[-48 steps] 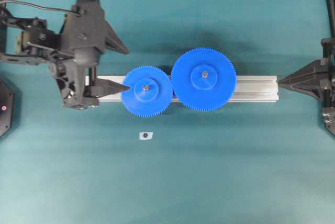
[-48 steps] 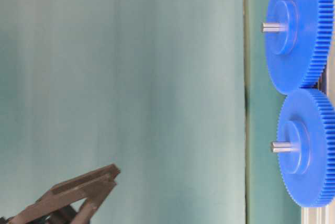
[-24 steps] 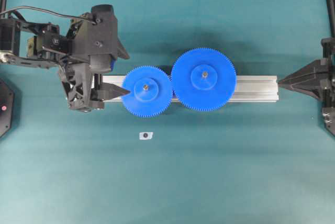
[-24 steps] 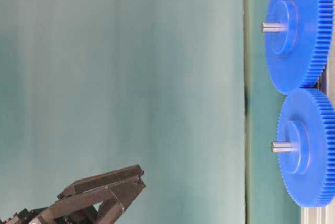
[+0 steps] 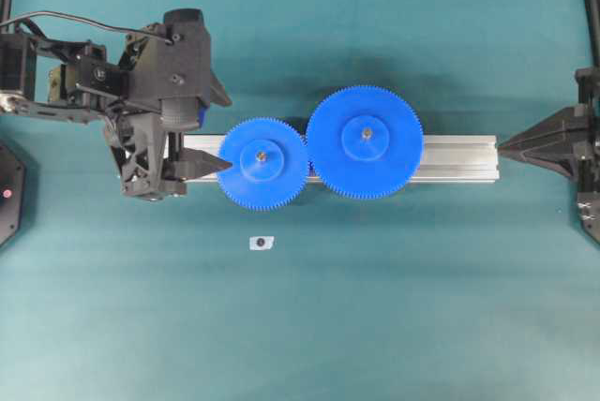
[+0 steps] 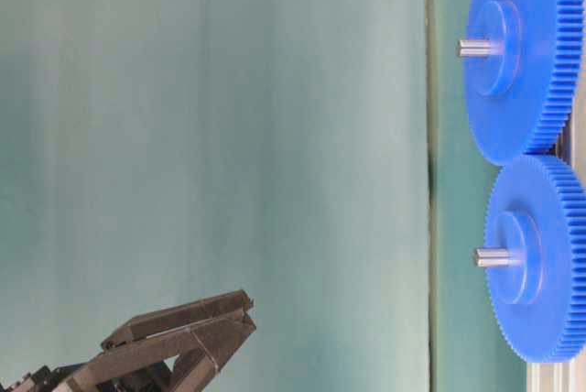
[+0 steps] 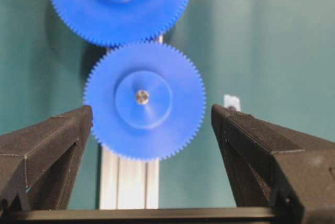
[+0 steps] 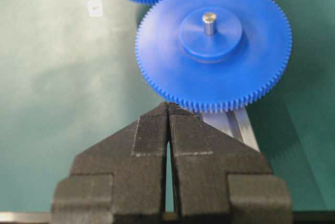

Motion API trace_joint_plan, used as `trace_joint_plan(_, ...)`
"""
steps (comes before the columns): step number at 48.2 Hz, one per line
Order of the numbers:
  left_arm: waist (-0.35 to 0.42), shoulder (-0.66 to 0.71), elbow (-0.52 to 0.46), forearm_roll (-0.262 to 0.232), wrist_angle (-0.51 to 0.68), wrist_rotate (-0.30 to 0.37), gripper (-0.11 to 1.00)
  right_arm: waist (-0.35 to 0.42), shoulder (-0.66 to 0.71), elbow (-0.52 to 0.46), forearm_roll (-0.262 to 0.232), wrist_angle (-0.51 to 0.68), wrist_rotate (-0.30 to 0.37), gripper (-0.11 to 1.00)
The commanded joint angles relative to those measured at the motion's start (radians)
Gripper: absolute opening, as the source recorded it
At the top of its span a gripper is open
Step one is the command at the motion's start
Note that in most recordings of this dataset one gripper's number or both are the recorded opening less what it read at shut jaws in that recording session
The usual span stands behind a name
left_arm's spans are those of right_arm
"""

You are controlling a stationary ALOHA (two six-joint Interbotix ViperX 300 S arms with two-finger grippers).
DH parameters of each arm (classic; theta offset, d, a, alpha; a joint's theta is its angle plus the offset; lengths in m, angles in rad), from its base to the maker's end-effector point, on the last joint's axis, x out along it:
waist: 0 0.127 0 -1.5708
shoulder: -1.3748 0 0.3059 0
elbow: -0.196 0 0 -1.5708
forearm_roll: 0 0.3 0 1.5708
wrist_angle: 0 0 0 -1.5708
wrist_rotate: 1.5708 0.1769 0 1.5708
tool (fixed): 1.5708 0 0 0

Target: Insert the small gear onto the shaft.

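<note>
The small gear [image 5: 263,164] [image 7: 145,101] [image 6: 540,259] sits flat on the rail with the shaft [image 5: 261,155] [image 7: 142,97] [image 6: 494,257] poking up through its hub. Its teeth mesh with the larger blue gear [image 5: 365,142] [image 8: 214,46]. My left gripper [image 5: 223,129] [image 7: 152,111] [image 6: 245,314] is open and empty, hanging well above the table at the small gear's left side, its fingers [image 7: 63,140] apart on either side of the gear in the wrist view. My right gripper [image 5: 506,147] [image 8: 168,106] is shut on nothing, off the rail's right end.
The aluminium rail [image 5: 459,157] [image 7: 128,182] runs left to right under both gears on the green mat. A small white tag [image 5: 261,243] [image 7: 231,101] [image 8: 95,7] lies in front of the small gear. The larger gear carries its own pin [image 8: 209,22].
During the first half second the left arm turned its wrist and moved its fingers lower, towards the table; since then it has held still. Gears and right gripper have not moved.
</note>
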Motion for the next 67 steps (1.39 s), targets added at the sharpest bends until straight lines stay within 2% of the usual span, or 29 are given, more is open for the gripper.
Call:
trace_joint_plan(1, -0.003, -0.009, -0.023, 0.002, -0.003, 0.000, 0.89, -0.002, 0.006, -0.011, 0.000, -0.009, 0.011, 0.01)
trace_joint_plan(55, -0.003, 0.002, 0.009, 0.002, 0.000, -0.002, 0.89, -0.002, -0.055, 0.043, -0.002, -0.003, 0.012, 0.01)
trace_joint_plan(67, -0.003, 0.017, 0.012, 0.002, 0.025, -0.028, 0.89, -0.002, -0.055, 0.041, -0.003, -0.002, 0.012, 0.01)
